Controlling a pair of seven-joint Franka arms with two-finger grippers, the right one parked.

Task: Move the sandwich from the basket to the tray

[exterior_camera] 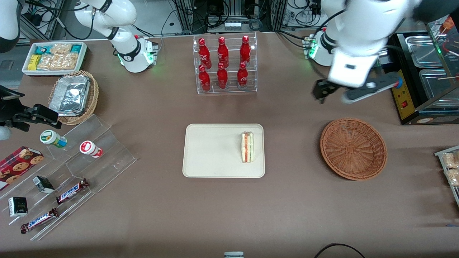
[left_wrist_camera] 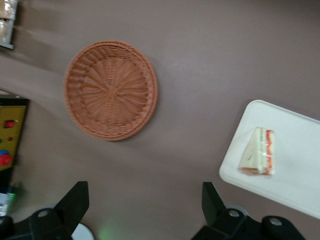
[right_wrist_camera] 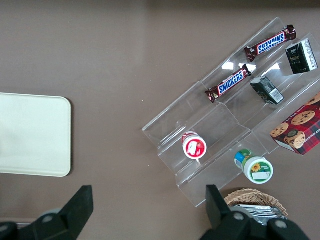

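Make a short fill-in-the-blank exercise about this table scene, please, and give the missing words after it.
1. The sandwich now lies on the ____.
2. The round woven basket holds ____.
3. The gripper hangs above the table with its fingers ____, holding nothing.
4. The rack farther from the front camera than the tray holds ____ red bottles.

Missing words: tray; nothing; open; six

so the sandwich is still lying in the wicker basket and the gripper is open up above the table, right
Not quite. The sandwich lies on the cream tray, near the edge closest to the basket, as the front view shows. The reddish-brown wicker basket holds nothing. The rest stands: the gripper is open, raised above the table.
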